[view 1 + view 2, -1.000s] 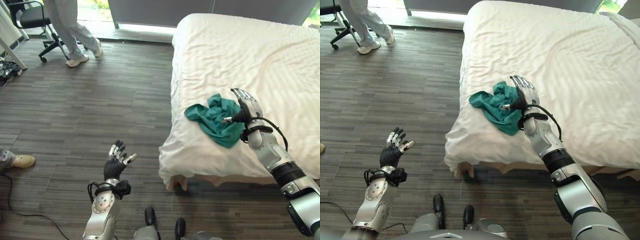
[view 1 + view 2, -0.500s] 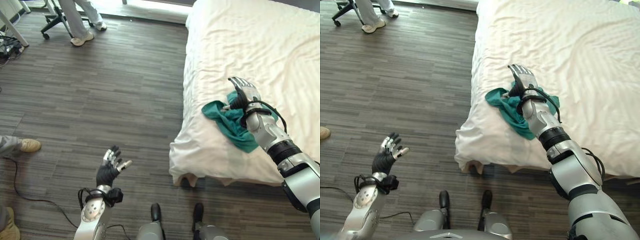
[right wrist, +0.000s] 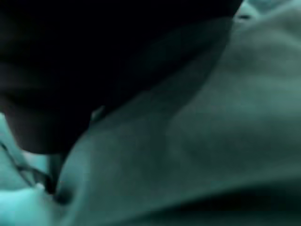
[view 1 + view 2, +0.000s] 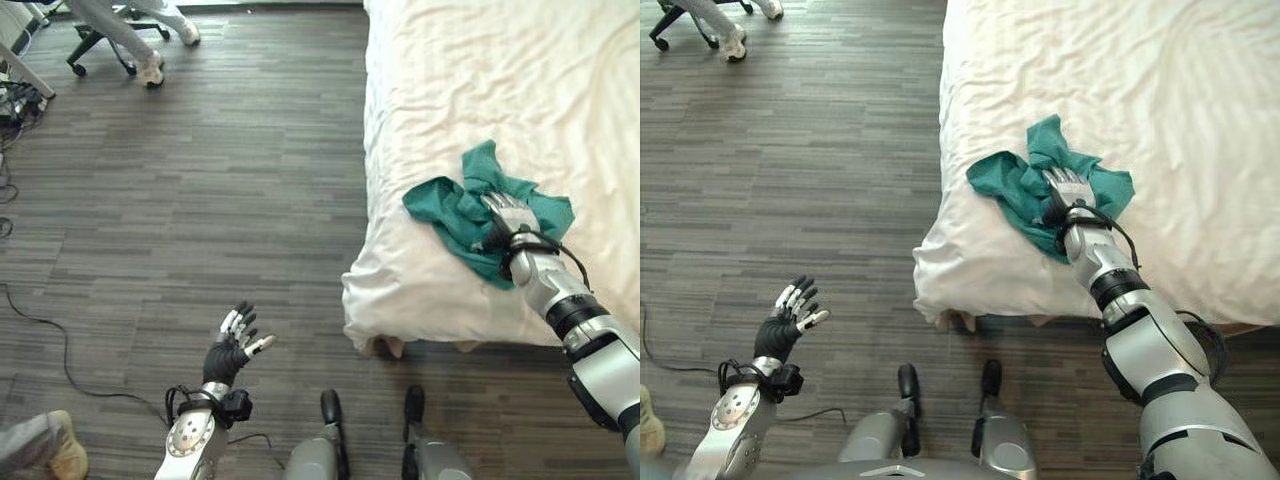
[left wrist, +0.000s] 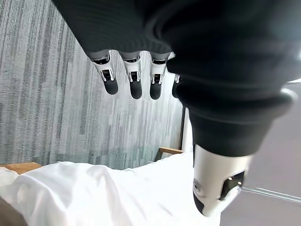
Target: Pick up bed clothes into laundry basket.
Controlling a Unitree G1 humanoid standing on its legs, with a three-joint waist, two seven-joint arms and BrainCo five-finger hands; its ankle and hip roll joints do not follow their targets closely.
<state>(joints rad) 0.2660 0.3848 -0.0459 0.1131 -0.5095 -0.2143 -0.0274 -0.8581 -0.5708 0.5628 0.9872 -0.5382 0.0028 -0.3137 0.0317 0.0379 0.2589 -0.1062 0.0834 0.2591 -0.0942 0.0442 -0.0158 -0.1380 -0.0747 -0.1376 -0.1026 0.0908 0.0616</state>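
One crumpled green garment [image 4: 470, 205] under right hand [image 4: 508, 215]

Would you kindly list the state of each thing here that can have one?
teal garment: crumpled, lying near the bed's corner.
right hand: resting on the garment; finger state unclear.
left hand: open, empty, above the floor.
bed: covered by a wrinkled white sheet.

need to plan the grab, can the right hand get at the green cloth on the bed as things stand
Probably yes: the right hand already lies on the green cloth near the bed corner, nothing between them.
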